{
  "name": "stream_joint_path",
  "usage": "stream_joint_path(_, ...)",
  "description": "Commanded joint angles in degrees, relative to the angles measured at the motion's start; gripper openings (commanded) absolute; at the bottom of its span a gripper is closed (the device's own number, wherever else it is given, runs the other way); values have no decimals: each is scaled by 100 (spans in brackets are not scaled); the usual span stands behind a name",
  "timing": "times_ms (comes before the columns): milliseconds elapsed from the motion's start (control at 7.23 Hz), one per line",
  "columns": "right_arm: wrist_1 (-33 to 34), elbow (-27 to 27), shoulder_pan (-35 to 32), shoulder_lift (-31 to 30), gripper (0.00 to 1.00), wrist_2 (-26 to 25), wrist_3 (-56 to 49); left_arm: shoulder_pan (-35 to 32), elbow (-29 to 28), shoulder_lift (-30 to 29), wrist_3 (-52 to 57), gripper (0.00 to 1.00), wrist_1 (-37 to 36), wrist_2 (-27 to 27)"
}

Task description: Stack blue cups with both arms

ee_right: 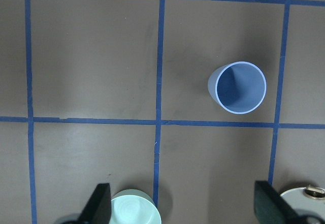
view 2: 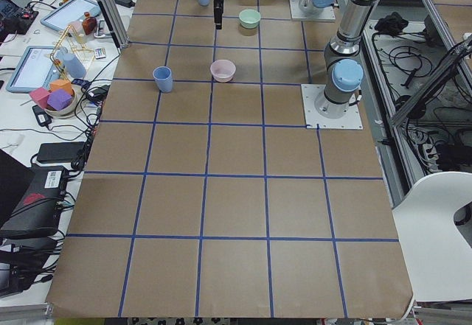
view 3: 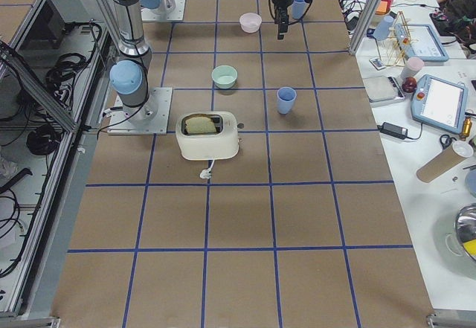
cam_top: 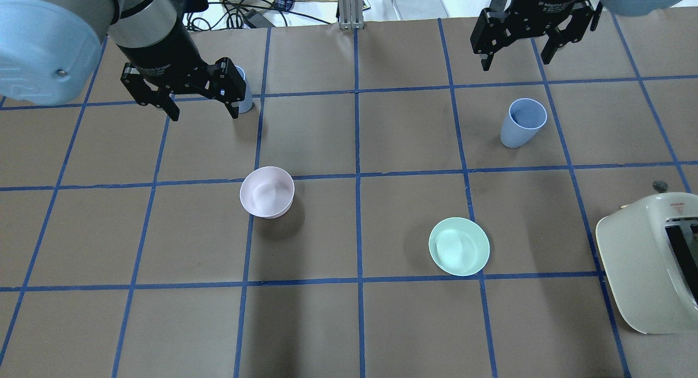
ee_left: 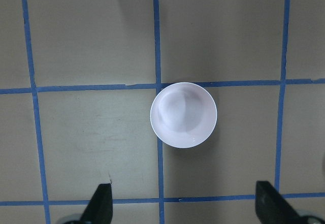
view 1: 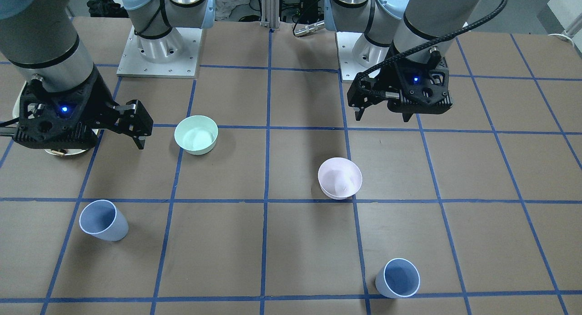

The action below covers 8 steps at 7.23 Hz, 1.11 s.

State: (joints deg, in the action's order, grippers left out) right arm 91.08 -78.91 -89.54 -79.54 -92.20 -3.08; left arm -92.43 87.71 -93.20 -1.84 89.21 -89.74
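Observation:
Two blue cups stand upright and apart on the table. One blue cup (cam_top: 522,123) is on my right side, also in the right wrist view (ee_right: 239,88) and front view (view 1: 103,220). The other blue cup (cam_top: 244,91) is on my left side, partly hidden behind my left gripper (cam_top: 204,115); it shows whole in the front view (view 1: 399,277). My left gripper is open and empty, high above the pink bowl (ee_left: 184,115). My right gripper (cam_top: 515,64) is open and empty, high above the table near the right cup.
A pale pink bowl (cam_top: 267,192) sits left of centre and a mint-green bowl (cam_top: 459,246) right of centre. A cream toaster (cam_top: 654,258) stands at the right edge. The brown table (cam_top: 381,231) has a blue tape grid.

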Motion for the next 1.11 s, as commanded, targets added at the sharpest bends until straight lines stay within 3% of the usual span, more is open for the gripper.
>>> stream_joint_path(0,-3,-2,-2,0,100,0,0,5,0,4,0,100,0,0)
stream_joint_path(415,-3,-20,-2,9,100,0,9,49,-235,-301,9,100,9,9)
stream_joint_path(691,6,-28,7,9,100,0,9,58,-1233,-1422,70,100,-26,-9)
stream_joint_path(968,-3,-20,16,-17,100,-9,17,110,-2507,-2872,236,100,-629,-149)
